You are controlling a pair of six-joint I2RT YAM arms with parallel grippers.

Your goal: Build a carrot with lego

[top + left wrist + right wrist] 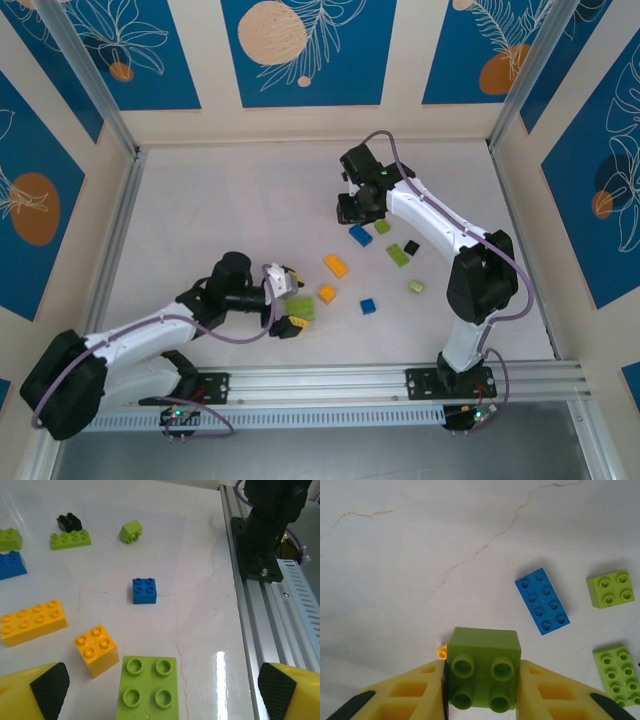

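Right gripper (482, 677) pinches a green brick (482, 647); left gripper (162, 690), spread, hovers over a second green brick (147, 687) on the table (200, 630).
Close squarely on it, keeping clear of the orange brick (96, 649) just beside.

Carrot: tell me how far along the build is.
Done: nothing joined that I can see; the bricks lie apart on the table. In hand: the right hand is shut on one green brick, and the open left hand hangs by a second green brick. Left: practically everything, including the long orange brick and the square orange brick, both loose.
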